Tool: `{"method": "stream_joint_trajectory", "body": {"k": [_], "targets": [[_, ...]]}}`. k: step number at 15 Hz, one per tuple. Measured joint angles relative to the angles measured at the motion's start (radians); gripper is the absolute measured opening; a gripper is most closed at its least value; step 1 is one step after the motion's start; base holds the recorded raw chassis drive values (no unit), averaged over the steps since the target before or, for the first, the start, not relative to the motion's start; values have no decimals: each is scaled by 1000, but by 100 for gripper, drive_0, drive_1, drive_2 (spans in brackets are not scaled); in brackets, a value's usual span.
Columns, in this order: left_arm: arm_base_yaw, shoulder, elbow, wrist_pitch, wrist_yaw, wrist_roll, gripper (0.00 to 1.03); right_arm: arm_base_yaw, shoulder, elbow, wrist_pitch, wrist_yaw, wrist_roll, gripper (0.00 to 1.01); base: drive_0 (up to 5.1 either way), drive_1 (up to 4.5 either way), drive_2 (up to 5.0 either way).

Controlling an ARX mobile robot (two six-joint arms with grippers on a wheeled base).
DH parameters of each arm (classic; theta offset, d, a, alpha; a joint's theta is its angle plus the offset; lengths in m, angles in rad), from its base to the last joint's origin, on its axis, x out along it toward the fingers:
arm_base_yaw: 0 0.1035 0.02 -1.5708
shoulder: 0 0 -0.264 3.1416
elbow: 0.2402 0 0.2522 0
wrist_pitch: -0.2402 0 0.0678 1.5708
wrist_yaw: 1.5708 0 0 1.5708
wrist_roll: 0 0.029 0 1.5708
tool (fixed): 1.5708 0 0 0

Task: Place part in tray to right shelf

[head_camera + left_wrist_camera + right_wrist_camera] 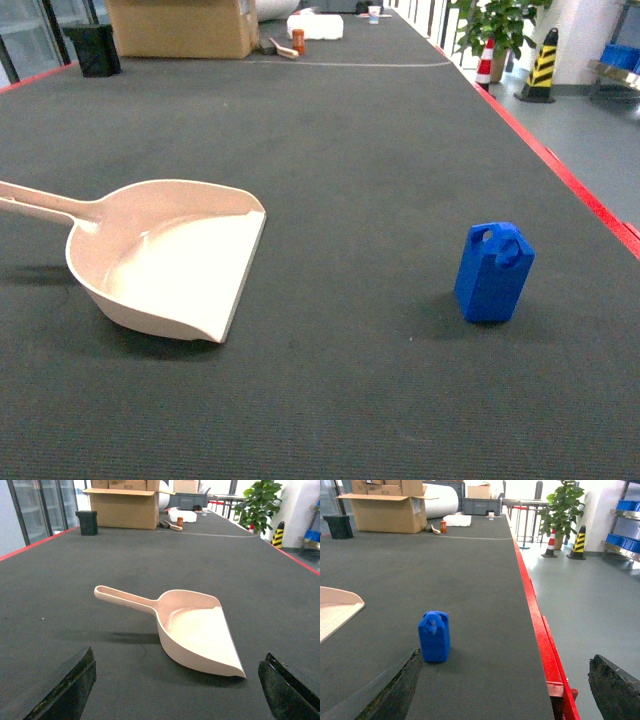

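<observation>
Dark grey matting covers the long counter (330, 140), which has a red strip along its right edge. At the far end sit a cardboard box (183, 27), a black bin (95, 49) and a white container (316, 26). Off to the right, on the pale floor, stand a potted plant (563, 510), a striped bollard (578, 542) and the right shelf (624, 530) with blue crates, cut off by the frame edge.

Near the left, the cream tray (175, 262) lies on the matting, open mouth facing right, handle running off the left edge of the head view. Well apart to its right, the blue part (494, 272) stands upright, handle hole at the top.

Only the black fingertips of each claw show, in the wrist views: the left claw (175, 687) is spread wide, gripping nothing, with the tray beyond it; the right claw (507, 687) is likewise spread wide and bare, the part just beyond its left finger.
</observation>
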Motion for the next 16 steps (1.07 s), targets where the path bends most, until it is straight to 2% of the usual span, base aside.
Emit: {"method": "stream_joint_trajectory", "body": {"k": [16], "targets": [[0,0,0,0,0,0,98,0,0,0,0,0,0,98,0,0,0]]}}
